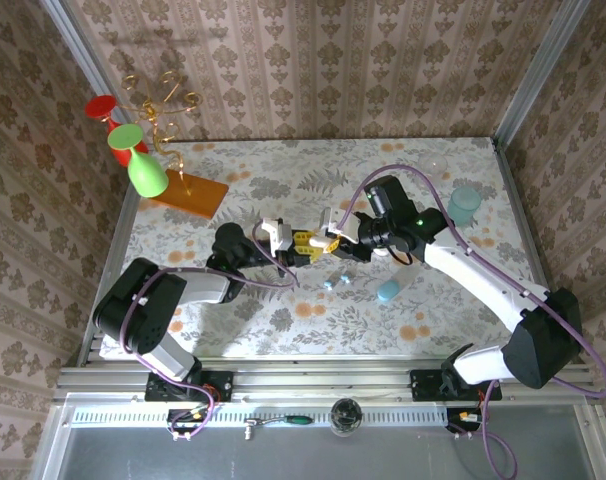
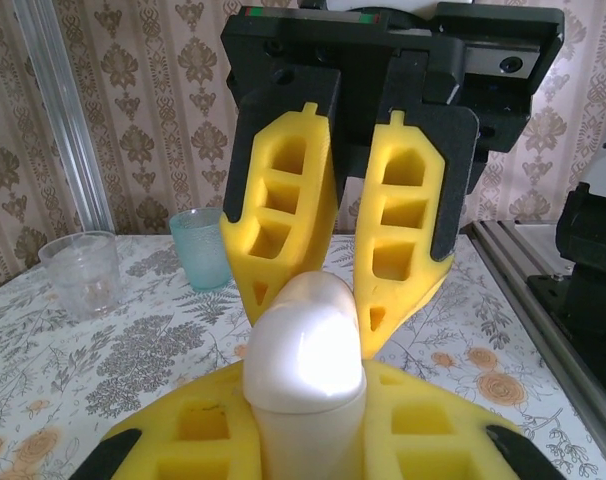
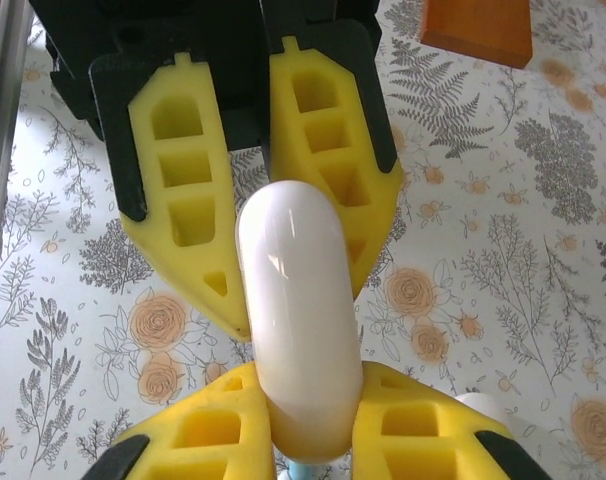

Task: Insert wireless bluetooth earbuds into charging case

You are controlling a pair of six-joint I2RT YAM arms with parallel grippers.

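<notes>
The white glossy charging case (image 2: 303, 350) hangs above the table, lid closed, held from both ends. My left gripper (image 2: 305, 385) is shut on its lower part, and the yellow fingers (image 2: 183, 430) flank it. Opposite, my right gripper (image 2: 323, 312) pinches the top end. In the right wrist view the case (image 3: 298, 320) sits between my right gripper (image 3: 308, 385) and my left gripper (image 3: 293, 290). From above, both grippers meet at the table's middle (image 1: 318, 244). The two earbuds (image 1: 335, 283), tiny with cyan tips, lie on the cloth just in front of them.
A light-blue capsule (image 1: 388, 291) lies right of the earbuds. A teal cup (image 1: 464, 205) stands at the back right, with a clear cup (image 2: 81, 270) near it. Green (image 1: 143, 165) and red goblets and a gold stand on an orange base (image 1: 190, 193) occupy the back left.
</notes>
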